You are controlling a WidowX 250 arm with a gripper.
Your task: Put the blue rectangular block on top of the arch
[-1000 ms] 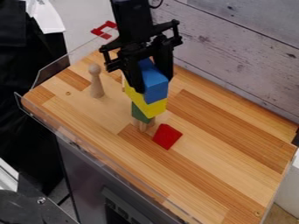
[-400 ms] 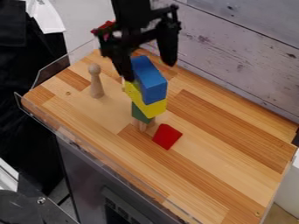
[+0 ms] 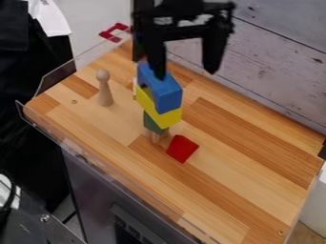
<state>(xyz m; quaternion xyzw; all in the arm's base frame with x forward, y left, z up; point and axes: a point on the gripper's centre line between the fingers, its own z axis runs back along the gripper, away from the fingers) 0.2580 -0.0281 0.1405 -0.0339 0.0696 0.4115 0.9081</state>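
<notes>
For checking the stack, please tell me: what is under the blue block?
A yellow block, then a green block and pale wood; the yellow block's covered part is hidden.

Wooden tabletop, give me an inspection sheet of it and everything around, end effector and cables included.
Surface: tabletop, striped wood, with clear edging.
Job's things: blue block resting on yellow block, above green block and light wood piece.
Clutter: wooden peg figure upright; red block beside the stack.
End effector: open, one finger overlapping the blue block in view; contact cannot be told.
Cables: dark curved line at left edge, possibly one.
Surroundings: weathered plank wall; red bracket-like piece beyond the edging.
</notes>
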